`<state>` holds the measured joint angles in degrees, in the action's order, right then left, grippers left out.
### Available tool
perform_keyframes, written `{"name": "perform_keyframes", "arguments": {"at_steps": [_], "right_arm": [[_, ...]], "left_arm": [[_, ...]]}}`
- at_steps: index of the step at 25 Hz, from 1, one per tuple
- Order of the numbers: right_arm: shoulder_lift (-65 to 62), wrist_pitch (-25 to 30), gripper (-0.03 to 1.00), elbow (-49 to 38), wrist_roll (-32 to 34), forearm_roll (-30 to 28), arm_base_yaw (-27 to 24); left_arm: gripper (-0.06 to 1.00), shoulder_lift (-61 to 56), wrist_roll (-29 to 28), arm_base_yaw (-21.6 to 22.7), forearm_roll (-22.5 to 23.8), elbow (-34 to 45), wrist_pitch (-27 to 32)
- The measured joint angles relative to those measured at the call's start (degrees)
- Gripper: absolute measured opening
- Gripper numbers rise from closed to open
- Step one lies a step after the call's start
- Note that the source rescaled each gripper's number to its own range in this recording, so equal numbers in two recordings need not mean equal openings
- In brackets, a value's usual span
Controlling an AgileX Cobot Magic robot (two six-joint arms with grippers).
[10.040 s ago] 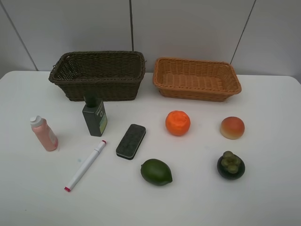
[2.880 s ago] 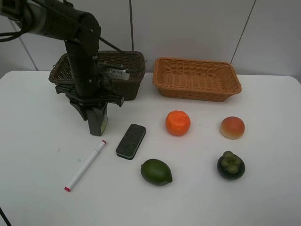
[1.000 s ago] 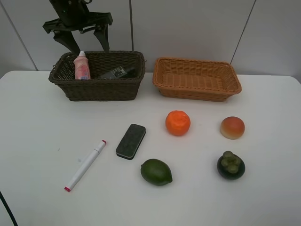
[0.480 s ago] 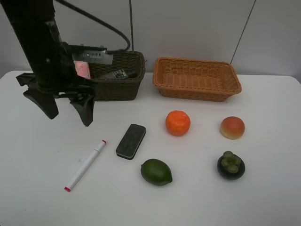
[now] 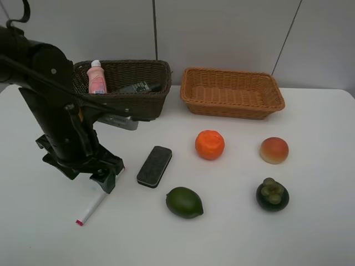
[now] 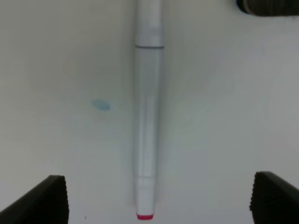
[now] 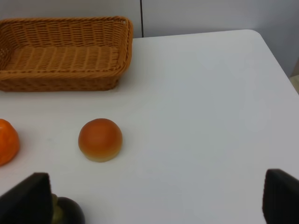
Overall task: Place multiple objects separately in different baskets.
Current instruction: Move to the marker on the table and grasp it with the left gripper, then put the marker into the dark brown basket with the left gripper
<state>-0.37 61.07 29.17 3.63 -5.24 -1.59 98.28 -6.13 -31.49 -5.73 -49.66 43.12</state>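
The white red-tipped marker [image 5: 89, 213] [image 6: 148, 116] lies on the table at the front left. My left gripper [image 5: 89, 177] [image 6: 159, 200] hangs low over it, open, one finger on each side, nothing held. The pink bottle [image 5: 97, 79] stands in the dark brown basket [image 5: 122, 104], with the dark green bottle [image 5: 136, 87] lying beside it. On the table lie the black eraser [image 5: 154, 166], orange [image 5: 209, 144], peach [image 5: 274, 150] [image 7: 100, 139], green fruit [image 5: 184, 202] and mangosteen [image 5: 272, 194]. The tan basket [image 5: 233, 94] [image 7: 65, 51] holds nothing. My right gripper [image 7: 154, 198] is open, above the table near the peach.
The left arm's dark body covers the marker's upper half in the high view. The eraser's corner [image 6: 268, 7] lies just right of the left gripper. The white table [image 5: 310, 238] runs to a wall behind both baskets; its right edge [image 7: 275, 60] shows in the right wrist view.
The left arm has swung from above the dark basket forward and down over the marker, jaws staying open. No object has moved on the table.
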Motion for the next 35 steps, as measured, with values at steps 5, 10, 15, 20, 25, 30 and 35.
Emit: {"name": "perform_keyframes", "arguments": {"at_steps": [5,10,15,20,25,30,35], "right_arm": [[0.0,0.0,0.98,0.0,0.0,0.0,0.0],[0.0,0.0,0.98,0.0,0.0,0.0,0.0],[0.0,0.0,0.98,0.0,0.0,0.0,0.0],[0.0,0.0,0.98,0.0,0.0,0.0,0.0],[0.0,0.0,0.98,0.0,0.0,0.0,0.0],[0.0,0.0,0.98,0.0,0.0,0.0,0.0],[0.0,0.0,0.98,0.0,0.0,0.0,0.0]], "left_arm": [[0.95,4.84,0.0,0.0,0.0,0.42,-6.09],[0.95,9.84,0.18,0.0,0.0,0.53,-9.67],[0.95,12.29,0.62,0.0,0.41,0.53,-11.21],[0.86,12.48,0.62,0.0,0.93,0.43,-11.1],[0.2,12.52,1.93,0.0,1.16,0.43,-10.99],[0.01,11.89,4.07,0.0,0.87,0.49,-10.74],[0.01,1.85,4.33,0.3,0.13,-1.03,-10.41]]}}
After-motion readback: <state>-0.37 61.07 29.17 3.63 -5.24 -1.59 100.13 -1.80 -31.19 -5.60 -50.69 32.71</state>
